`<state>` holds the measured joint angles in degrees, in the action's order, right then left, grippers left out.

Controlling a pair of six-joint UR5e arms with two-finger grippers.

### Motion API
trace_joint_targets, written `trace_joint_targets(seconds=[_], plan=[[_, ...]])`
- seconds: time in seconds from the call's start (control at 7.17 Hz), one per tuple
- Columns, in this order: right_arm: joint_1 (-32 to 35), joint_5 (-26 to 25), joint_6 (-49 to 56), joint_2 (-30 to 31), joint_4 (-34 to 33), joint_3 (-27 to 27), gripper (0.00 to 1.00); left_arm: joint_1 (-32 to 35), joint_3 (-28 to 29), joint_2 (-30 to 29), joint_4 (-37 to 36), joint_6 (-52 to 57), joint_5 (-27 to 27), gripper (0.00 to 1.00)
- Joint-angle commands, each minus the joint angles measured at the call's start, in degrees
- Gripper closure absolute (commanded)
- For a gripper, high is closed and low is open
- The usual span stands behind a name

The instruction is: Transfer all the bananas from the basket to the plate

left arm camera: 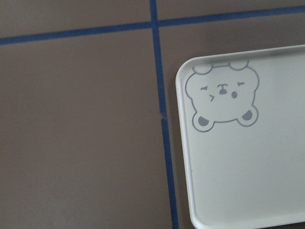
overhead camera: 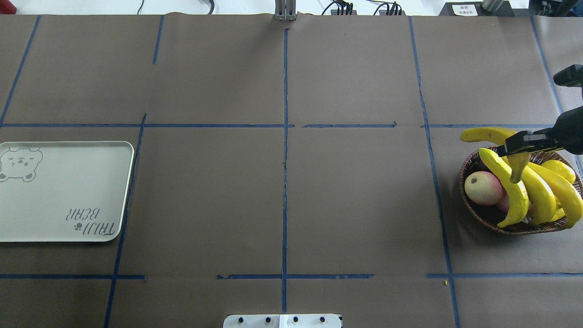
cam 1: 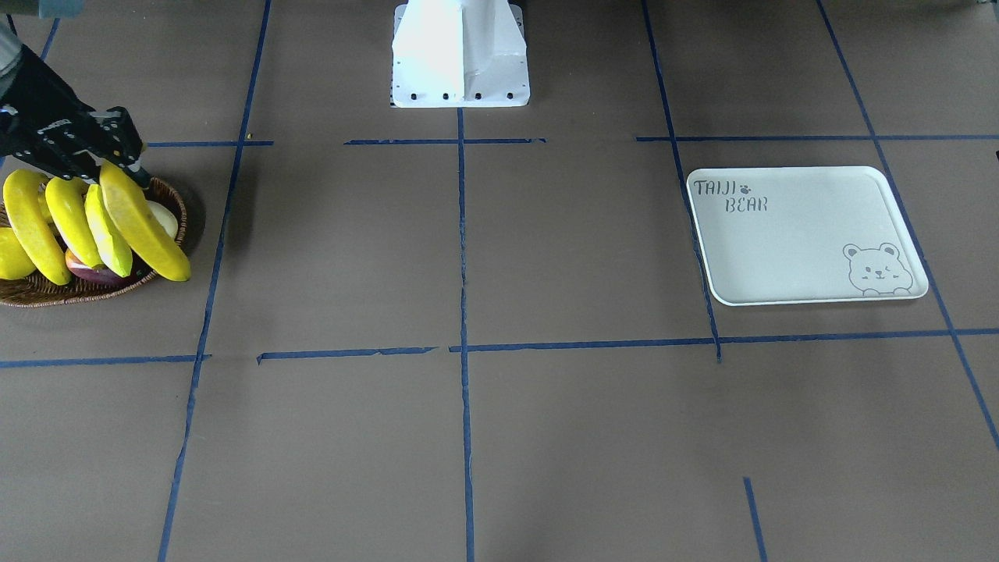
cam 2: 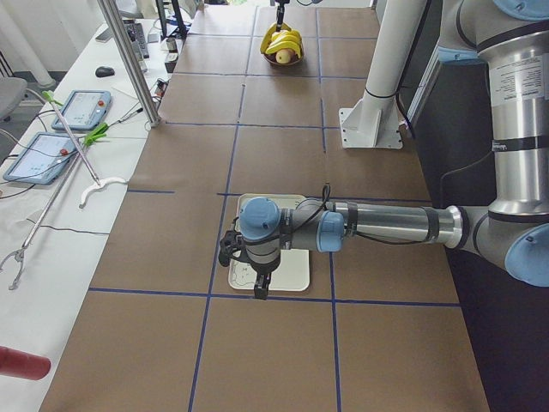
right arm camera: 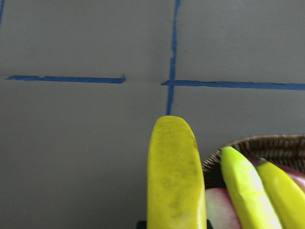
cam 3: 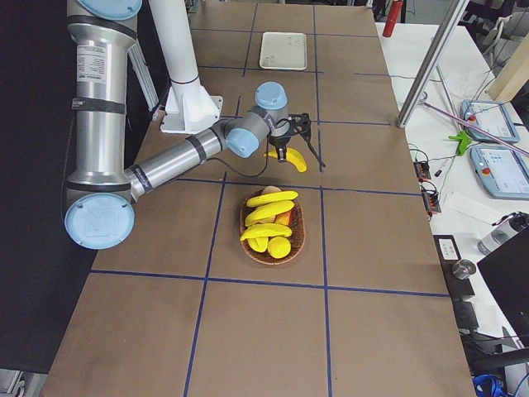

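The first transfer is under way: the right gripper (overhead camera: 512, 145) is clamping one banana (cam 1: 144, 226) by its end nearest the robot, jaws closed tight on it. It is hanging tilted above the basket's (overhead camera: 478, 214) edge, its free tip reaching out past the rim. Three other bananas (cam 1: 70, 215) are lying in the basket beside a round red-and-cream fruit (overhead camera: 483, 187). The plate (overhead camera: 68, 191) is sitting bare, well apart, at the opposite end of the worktop (overhead camera: 355, 205). The left gripper (cam 2: 260, 283) is hovering over that plate, but it is showing only in the side view, so I cannot tell how its jaws are standing. The next move is likely calling for a lift clear of the rim and the neighbouring bananas. After that comes a long carry across the worktop, or a hand-over to the left arm, before the banana goes down inside the plate's rim.
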<state>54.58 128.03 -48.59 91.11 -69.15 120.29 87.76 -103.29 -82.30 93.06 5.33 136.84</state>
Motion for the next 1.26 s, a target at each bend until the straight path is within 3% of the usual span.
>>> trace_joint_targets(seconds=[0.0, 0.28, 0.42, 0.7, 0.98, 1.12], plan=[[-4.64, 0.03, -2.29, -7.24, 0.41, -3.64, 1.00, -1.70, 0.71, -2.42, 2.73, -0.49, 1.66, 0.00], [-10.60, -2.41, -18.20, -15.39, 0.59, -4.36, 1.00, -4.24, 0.02, -3.30, 6.48, -20.69, 7.89, 0.00], [-14.73, -8.52, -24.56, -18.92, 0.59, -4.36, 1.00, -8.27, -0.16, -3.56, 12.78, -30.89, 7.91, 0.00], [-22.38, -19.86, -30.14, -24.03, 0.59, -4.97, 1.00, -15.92, -0.43, -5.06, 29.12, -49.54, 7.64, 0.00], [-26.35, -25.44, -32.62, -26.86, 2.51, -5.85, 1.00, -23.56, -0.78, -10.13, 35.31, -77.50, 7.30, 0.00], [-28.02, -27.46, -34.36, -26.87, 9.05, -8.64, 1.00, -26.56, -0.69, -13.46, 37.95, -89.41, 6.86, 0.00]])
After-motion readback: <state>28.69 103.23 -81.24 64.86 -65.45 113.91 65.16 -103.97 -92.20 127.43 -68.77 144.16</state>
